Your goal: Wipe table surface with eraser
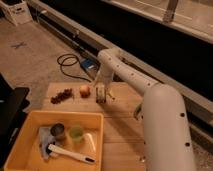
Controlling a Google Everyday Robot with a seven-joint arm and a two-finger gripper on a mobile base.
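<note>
Fingers (98,92) of gripper (101,95): spread, gripping nothing, pointing down at bench (121,127). Eraser (102,98): dark block directly beneath, not yet between them; long axis unclear.

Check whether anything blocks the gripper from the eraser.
Nothing visible does. The gripper is still above the eraser on the table surface, jaws open; the round fruit lies beside it, apart.

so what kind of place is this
Probably a robot test area or lab: bare concrete floor with a loose cable, a plank table with a yellow bin, the gripper low over its far edge.
</note>
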